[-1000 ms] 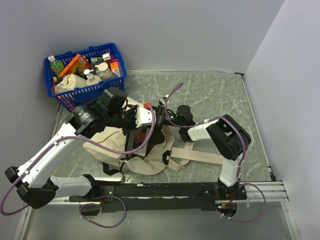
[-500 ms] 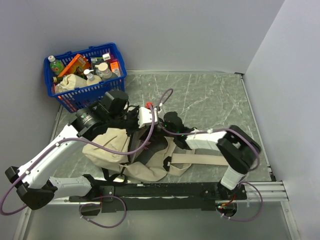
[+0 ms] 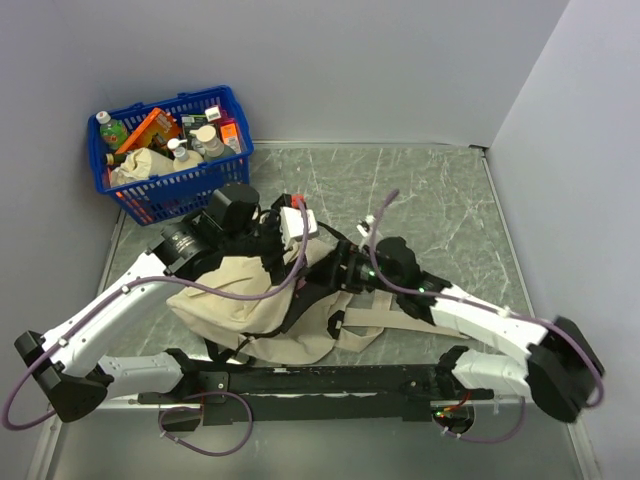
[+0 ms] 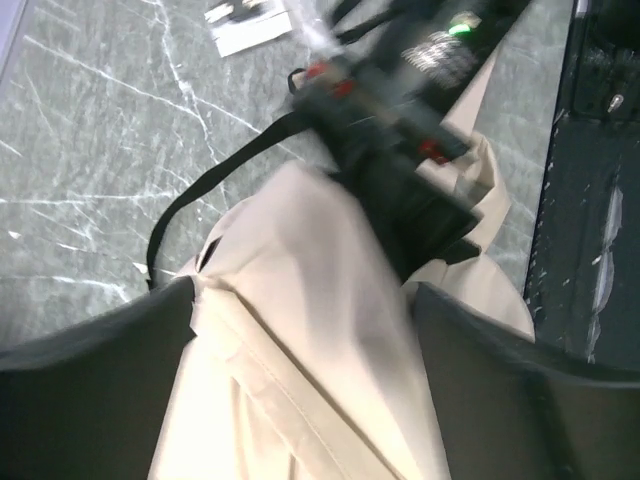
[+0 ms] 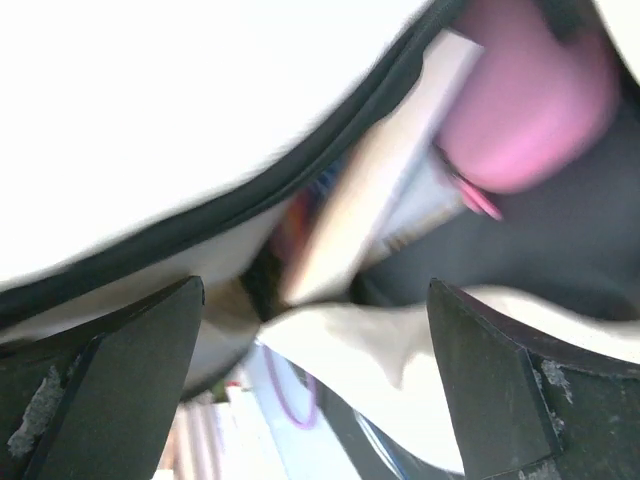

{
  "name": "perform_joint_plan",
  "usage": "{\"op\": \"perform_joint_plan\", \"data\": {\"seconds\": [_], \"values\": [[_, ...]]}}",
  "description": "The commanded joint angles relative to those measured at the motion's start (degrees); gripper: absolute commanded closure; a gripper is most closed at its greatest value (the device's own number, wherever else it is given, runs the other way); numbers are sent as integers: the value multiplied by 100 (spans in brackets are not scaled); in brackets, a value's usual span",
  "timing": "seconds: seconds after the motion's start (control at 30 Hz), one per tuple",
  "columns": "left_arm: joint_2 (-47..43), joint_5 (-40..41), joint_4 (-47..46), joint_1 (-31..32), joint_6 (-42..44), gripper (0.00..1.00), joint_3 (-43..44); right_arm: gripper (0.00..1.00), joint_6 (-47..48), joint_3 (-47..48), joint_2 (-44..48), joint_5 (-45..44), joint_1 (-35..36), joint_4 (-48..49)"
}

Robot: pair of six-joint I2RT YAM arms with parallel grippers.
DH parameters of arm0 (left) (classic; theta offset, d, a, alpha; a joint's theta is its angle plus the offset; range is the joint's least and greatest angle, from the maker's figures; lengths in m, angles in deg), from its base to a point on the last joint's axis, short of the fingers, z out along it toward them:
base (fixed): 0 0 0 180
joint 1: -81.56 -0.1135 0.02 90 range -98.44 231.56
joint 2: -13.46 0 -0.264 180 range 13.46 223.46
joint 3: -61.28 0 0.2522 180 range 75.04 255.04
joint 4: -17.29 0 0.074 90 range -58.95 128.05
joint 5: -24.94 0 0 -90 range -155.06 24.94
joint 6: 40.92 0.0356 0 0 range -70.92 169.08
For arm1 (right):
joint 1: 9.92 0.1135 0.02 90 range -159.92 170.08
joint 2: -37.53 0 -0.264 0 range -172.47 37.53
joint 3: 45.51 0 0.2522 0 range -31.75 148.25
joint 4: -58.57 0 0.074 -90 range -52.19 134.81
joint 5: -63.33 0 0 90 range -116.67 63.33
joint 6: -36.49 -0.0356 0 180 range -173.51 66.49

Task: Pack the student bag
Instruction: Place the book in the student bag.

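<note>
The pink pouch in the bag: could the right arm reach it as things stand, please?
Likely yes: the right pincer is open at the student bag mouth, and the pink pouch shows inside, beside a book, nothing between.

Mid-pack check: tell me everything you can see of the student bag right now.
The student bag is soft cream fabric with black straps, slumped on the table between the arms, a beige strap trailing right. Its black-edged mouth is open: a pink pouch and flat book-like things show inside the dark lining. Fabric fills the gap in the left gripper; the right gripper sits open at the mouth.
</note>
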Motion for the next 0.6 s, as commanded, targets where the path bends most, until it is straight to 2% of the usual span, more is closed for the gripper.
{"op": "perform_joint_plan", "data": {"seconds": [0.0, 0.1, 0.13, 0.2, 0.23, 0.3, 0.4, 0.47, 0.57], "values": [[-85, -250, -80, -87, -263, 3, 405, 8, 576, -354, 1003, -1150, 10, -1797], [-75, -267, 236, -148, -228, 4, 590, 18, 515, -329, 1987, -2012, 80, -3239], [-110, -267, 289, -192, -237, 4, 564, 19, 410, -276, 2503, -2373, 142, -4096], [-277, -337, 316, -306, -264, 4, 467, 20, 208, -118, 3050, -3101, 509, -4682], [-347, -407, 368, -342, -220, 4, 310, 21, 198, -100, 3531, -3210, 633, -4859], [-558, -460, 500, -447, -18, 4, 108, 26, 347, 118, 3790, -3360, 862, -5053], [-926, -671, 694, -657, 316, 4, -358, 29, 716, 793, 3423, -3492, 1301, -5387], [-1173, -611, 721, -711, 693, 3, -797, 30, 988, 1068, 3037, -3834, 2021, -5292], [-1779, -356, 659, -860, 1176, 16, -1439, 26, 1349, 1683, 2255, -3740, 2637, -5195]]}}
